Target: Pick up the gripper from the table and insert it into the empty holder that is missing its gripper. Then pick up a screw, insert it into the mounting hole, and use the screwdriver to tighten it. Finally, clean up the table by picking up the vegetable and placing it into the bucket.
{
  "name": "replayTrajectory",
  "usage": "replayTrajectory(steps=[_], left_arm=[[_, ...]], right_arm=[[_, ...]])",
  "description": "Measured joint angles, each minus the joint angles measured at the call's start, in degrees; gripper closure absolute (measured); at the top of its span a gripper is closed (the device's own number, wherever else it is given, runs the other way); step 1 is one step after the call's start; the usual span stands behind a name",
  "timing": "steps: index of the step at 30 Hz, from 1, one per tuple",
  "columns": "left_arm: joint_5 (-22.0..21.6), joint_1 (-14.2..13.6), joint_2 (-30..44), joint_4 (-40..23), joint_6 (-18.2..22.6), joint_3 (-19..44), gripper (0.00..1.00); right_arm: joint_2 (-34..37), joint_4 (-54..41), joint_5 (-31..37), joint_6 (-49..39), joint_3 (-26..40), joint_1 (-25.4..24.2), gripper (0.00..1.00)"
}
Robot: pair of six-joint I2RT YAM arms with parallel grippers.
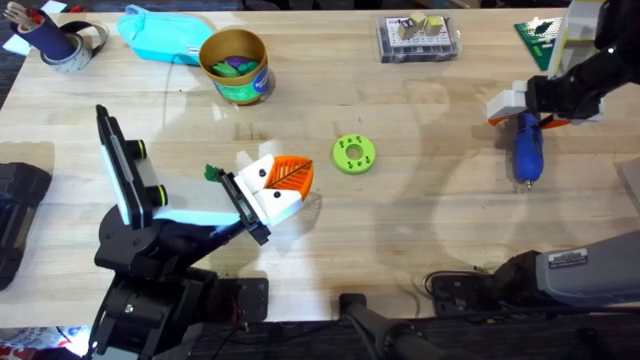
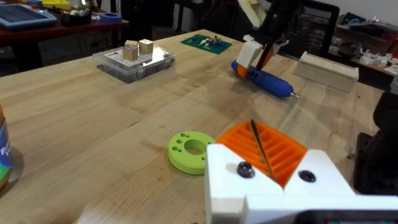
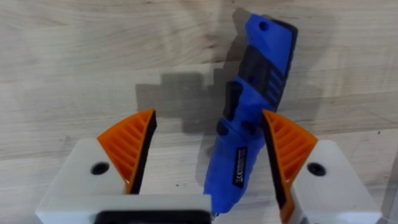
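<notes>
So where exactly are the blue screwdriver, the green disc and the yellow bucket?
screwdriver point(image 1: 528, 152): overhead view, on the middle of its blue handle.
green disc point(image 1: 354, 154): overhead view, on the ring beside its centre hole.
bucket point(image 1: 238, 86): overhead view, on its outer wall.

Green holed disc point(image 1: 354, 154) at the middle of the wooden tabletop point(image 1: 420, 210); teal pouch point(image 1: 160, 36) and clear compartment box point(image 1: 418, 39) (two small blocks on top) along the far edge.
</notes>
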Motion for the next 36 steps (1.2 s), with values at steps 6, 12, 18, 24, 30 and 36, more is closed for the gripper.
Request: replayTrajectory(steps=[6, 12, 18, 24, 30, 36], left_arm=[[0.00, 0.00, 0.04, -0.42, -0.24, 0.02, 0.982], [0.00, 0.00, 0.04, -0.40, -0.25, 0.02, 0.982], [0.01, 0.00, 0.04, -0.42, -0.25, 0.02, 0.982], [0.00, 0.00, 0.04, -0.42, -0.25, 0.02, 0.981], [0.00, 0.00, 0.04, -0.42, -0.25, 0.02, 0.981], [0.00, 0.00, 0.04, -0.42, -0.25, 0.02, 0.981]], right_arm=[[0.00, -0.20, 0.51, 0.45, 0.08, -0.03, 0.009], [-0.61, -1.59, 0.83, 1.62, 0.20, -0.80, 0.005], [-0.64, -1.54, 1.77, 2.22, 0.20, -3.46, 0.005], [-0.37, 3.95, 1.82, 2.24, 0.17, -6.24, 0.006], [2.69, 8.00, 1.77, 3.94, 0.13, -6.28, 0.005], [6.95, 8.14, 1.76, 5.16, 0.05, -6.28, 0.004]])
